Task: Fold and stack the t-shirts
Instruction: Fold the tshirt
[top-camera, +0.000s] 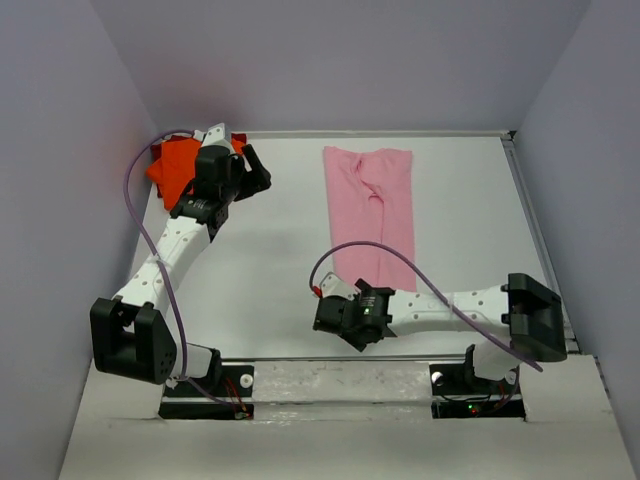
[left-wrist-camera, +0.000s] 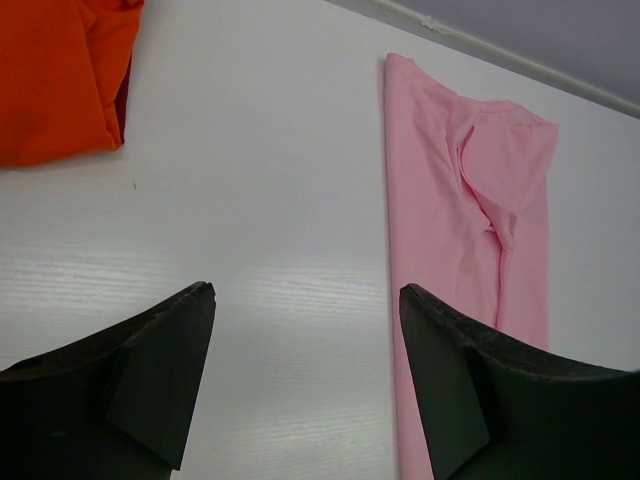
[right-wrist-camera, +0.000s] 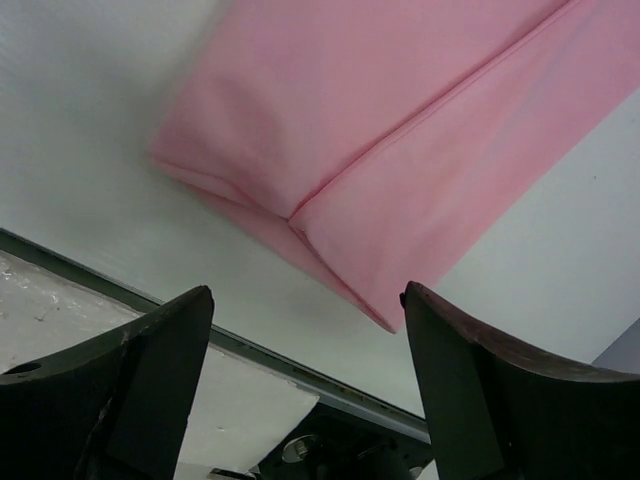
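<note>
A light pink t-shirt lies on the white table as a long strip folded lengthwise, running from far to near; it also shows in the left wrist view. Its near end shows in the right wrist view. A bright orange t-shirt lies bunched at the far left, partly under my left arm, and shows in the left wrist view. A dark red sliver shows beneath its edge. My left gripper is open and empty between the orange and pink shirts. My right gripper is open and empty just short of the pink shirt's near end.
Grey walls close in the table on the left, back and right. A raised rail runs along the right side. The table's near edge strip lies under my right gripper. A purple cable loops off the left arm.
</note>
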